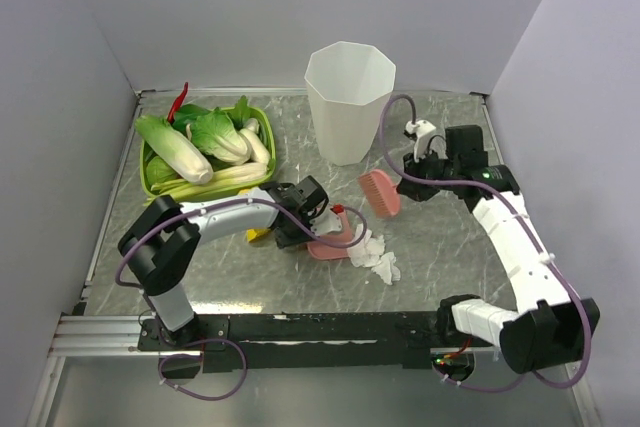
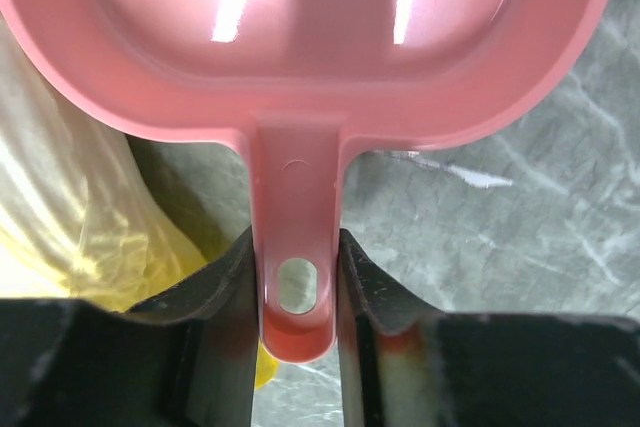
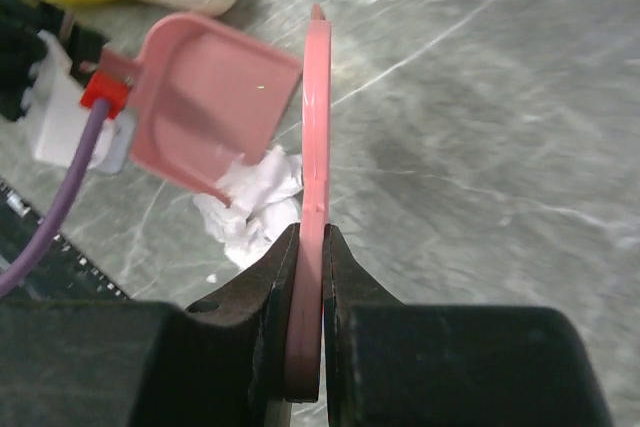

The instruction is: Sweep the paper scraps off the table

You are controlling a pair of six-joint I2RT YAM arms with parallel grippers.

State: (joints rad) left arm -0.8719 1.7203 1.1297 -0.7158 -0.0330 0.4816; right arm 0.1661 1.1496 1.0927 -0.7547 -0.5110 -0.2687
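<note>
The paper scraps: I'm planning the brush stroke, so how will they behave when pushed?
The paper scraps look crumpled and thin, so probably very light and soft, sliding easily on the smooth table. Being loose separate wads, some may scatter or slip past the dustpan.

Both arms have white shells with black joints, looping purple cables and black fingers.

Open table right of paper scraps
</note>
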